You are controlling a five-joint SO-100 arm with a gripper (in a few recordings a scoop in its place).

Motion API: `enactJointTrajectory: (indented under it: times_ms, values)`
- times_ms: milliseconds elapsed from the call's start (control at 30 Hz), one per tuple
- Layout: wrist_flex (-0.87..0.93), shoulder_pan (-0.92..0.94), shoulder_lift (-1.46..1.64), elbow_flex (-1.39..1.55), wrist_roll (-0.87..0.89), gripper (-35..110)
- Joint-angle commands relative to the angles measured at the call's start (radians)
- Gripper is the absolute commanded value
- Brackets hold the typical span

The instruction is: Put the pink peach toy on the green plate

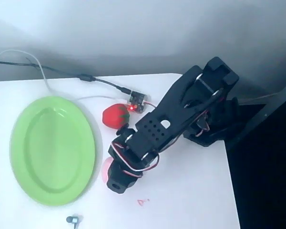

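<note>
A black arm (181, 114) reaches from the right rear of the white worktop (190, 200) down toward its middle, and its gripper (115, 179) hangs directly over the peach (105, 170), so that from the overhead view a thin pale pink sliver shows at the gripper's left edge. Whether the gripper is clenched on the peach or released cannot be told, because the black body of the wrist covers the fingers. Just behind the gripper, toward the far edge, lies a red strawberry toy (115, 115), close to the arm's side and near the plate's right rim but apart from the peach. Beside the strawberry sits a small circuit board (137, 103) with a red light lit, and a dark cable (86, 77) runs from it along the rear of the worktop toward the left, together with a thin white wire (43, 76) that curves past the plate's top. The green plate (53, 150) lies on the left of the worktop, a light green oval with a raised rim, its long axis running from the far side toward the near side; its dish holds nothing. The peach rests on the worktop just beside the plate's right rim, outside it. A small faint red mark (143, 202) lies on the worktop in front of the gripper, and a small grey metal object (73, 220) sits near the front edge below the plate.
</note>
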Motion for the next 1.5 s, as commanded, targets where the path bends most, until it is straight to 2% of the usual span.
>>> enactJointTrajectory:
  times_ms: [0, 167, 467, 800, 1200, 1467]
  values:
    - [-0.038, 0.002, -0.008, 0.041, -0.009, 41]
    - [-0.132, 0.008, -0.078, 0.074, -0.044, 41]
    - [-0.169, 0.035, -0.146, 0.064, -0.094, 38]
    - [-0.158, 0.032, -0.161, 0.072, -0.091, 1]
    - [-0.135, 0.034, -0.109, 0.103, -0.06, 0]
    - [-0.067, 0.071, 0.155, 0.175, -0.06, 0]
